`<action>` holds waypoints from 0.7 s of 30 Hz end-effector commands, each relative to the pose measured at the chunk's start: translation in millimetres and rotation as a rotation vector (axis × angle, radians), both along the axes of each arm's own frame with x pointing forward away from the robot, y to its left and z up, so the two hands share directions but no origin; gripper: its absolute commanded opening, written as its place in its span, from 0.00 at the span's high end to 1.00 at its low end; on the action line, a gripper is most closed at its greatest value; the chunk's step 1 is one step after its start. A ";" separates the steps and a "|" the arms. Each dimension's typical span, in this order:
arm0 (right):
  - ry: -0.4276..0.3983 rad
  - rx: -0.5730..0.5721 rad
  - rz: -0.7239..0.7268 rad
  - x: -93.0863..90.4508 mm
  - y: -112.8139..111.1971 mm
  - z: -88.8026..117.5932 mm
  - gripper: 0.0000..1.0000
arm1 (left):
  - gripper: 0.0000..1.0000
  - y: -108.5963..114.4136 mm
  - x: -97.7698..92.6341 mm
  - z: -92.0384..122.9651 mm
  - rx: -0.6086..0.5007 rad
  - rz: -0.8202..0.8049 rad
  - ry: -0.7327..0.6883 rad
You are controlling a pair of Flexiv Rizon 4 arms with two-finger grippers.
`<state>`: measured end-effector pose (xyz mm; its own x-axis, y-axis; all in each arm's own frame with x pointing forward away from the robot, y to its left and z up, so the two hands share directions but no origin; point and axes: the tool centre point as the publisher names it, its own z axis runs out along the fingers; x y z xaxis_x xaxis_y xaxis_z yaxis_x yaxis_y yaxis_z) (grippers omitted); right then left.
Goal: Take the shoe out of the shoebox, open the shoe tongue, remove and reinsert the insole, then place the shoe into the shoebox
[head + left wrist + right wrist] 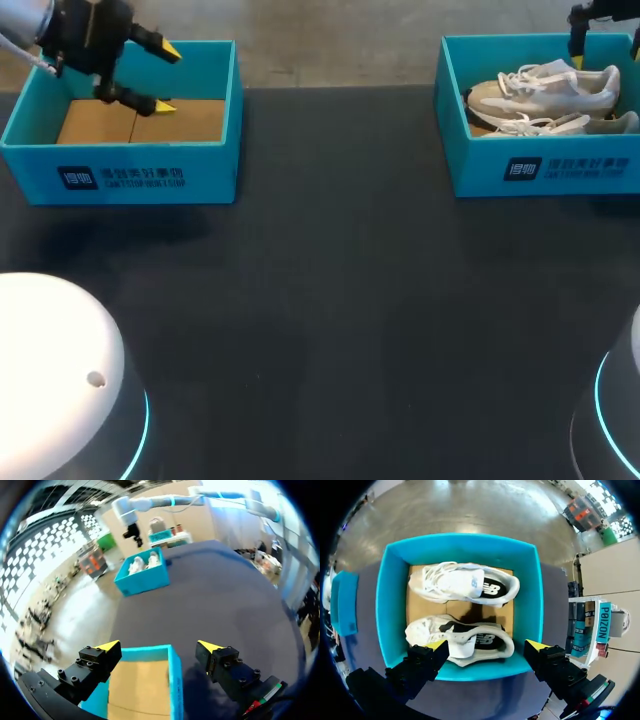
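Note:
Two white sneakers lie side by side in the blue shoebox at the table's far right: one shoe at the back, the other nearer the front. My right gripper hangs open above this box. In the right wrist view the gripper hovers over the nearer shoe, its fingers apart and touching nothing. The second shoe lies ahead of it, inside the same shoebox. My left gripper stands open over another blue box at the far left.
The left blue box holds only its cardboard floor, seen under my left gripper as the box. The dark table spreads between the boxes. White arm bases sit at the near corners.

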<state>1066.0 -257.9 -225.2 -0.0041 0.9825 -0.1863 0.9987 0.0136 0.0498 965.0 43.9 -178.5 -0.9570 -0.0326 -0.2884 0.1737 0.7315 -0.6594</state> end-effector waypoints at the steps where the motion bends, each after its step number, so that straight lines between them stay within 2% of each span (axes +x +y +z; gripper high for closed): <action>1: -0.117 -0.005 0.045 -28.1 9.4 9.3 0.00 | 0.00 -5.1 -12.0 0.8 0.024 0.123 -0.016; 3: -0.122 0.052 0.052 -36.3 14.6 15.9 0.00 | 0.00 -5.1 -12.0 0.8 0.024 0.123 -0.016; 6: -0.116 0.018 0.061 -43.7 19.9 20.4 0.00 | 0.00 -5.1 -12.0 0.8 0.024 0.123 -0.016; 9: -0.112 0.031 0.058 -53.2 26.8 24.6 0.00 | 0.00 -5.1 -12.0 0.8 0.024 0.123 -0.016; 16: -0.106 0.024 0.063 -63.5 36.1 23.3 0.00 | 0.00 -5.1 -12.0 0.8 0.024 0.123 -0.016; 18: -0.106 0.013 0.057 -65.2 35.5 23.1 0.00 | 0.00 -3.3 -15.3 -1.4 0.074 0.227 0.115; 21: -0.098 0.003 0.054 -67.0 33.3 22.6 0.00 | 0.00 -4.8 -12.7 6.9 0.054 0.432 0.287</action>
